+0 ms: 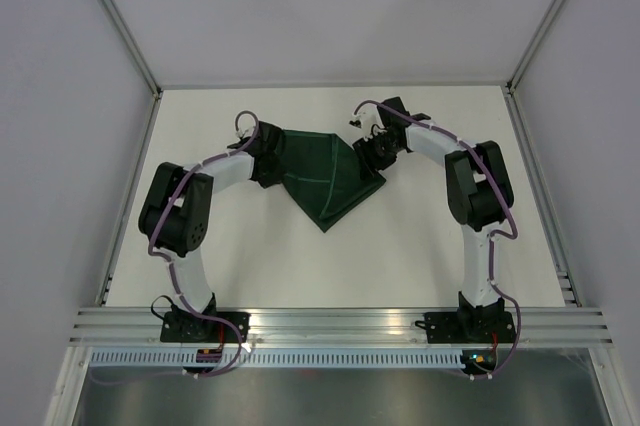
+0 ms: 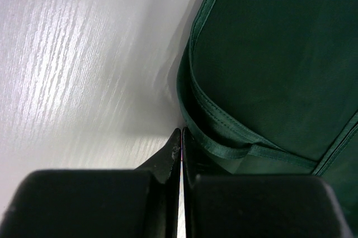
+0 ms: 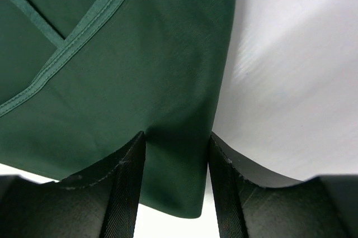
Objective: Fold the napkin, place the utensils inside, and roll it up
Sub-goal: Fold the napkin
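Observation:
The dark green napkin [image 1: 322, 181] lies partly folded on the white table, one corner pointing toward the arms. My left gripper [image 1: 268, 161] is at its left edge and is shut. In the left wrist view the napkin [image 2: 279, 53] has a doubled hem that rests against the right finger of that gripper [image 2: 182, 132], and no cloth shows in the thin slit between the jaws. My right gripper [image 1: 372, 154] is at the napkin's right edge. It [image 3: 176, 137] stands open, with a corner of the napkin [image 3: 140, 70] lying loose between its fingers. The utensils are out of view.
The white table [image 1: 420, 246] is enclosed by pale walls with metal corner posts [image 1: 125, 31]. An aluminium rail [image 1: 340, 324] carrying both arm bases runs along the near edge.

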You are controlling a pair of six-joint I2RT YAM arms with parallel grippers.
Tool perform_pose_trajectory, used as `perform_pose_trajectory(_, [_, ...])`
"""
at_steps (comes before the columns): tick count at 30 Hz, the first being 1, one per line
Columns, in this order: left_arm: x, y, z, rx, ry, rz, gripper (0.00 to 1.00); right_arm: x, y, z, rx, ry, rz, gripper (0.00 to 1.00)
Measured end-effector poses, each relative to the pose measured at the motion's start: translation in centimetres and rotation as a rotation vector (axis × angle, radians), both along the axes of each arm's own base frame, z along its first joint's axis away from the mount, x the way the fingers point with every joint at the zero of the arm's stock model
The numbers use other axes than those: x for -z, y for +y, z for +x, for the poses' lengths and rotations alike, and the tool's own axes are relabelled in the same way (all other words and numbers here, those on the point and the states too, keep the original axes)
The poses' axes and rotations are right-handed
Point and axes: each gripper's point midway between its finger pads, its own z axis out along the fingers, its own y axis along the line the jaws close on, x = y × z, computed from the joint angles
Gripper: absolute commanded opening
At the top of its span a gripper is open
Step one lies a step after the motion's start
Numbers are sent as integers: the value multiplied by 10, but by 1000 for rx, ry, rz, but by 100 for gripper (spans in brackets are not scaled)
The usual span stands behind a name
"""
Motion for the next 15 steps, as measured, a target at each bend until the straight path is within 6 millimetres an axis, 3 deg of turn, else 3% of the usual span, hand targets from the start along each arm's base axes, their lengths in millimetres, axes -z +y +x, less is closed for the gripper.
perform_pose_trajectory(5, [0, -5, 11, 3, -1, -4, 2, 1, 1, -7, -9, 8, 18, 52])
perform_pose_trajectory(15, [0, -17, 33, 46, 2, -10, 2, 1, -9, -50, -24, 75, 18, 51])
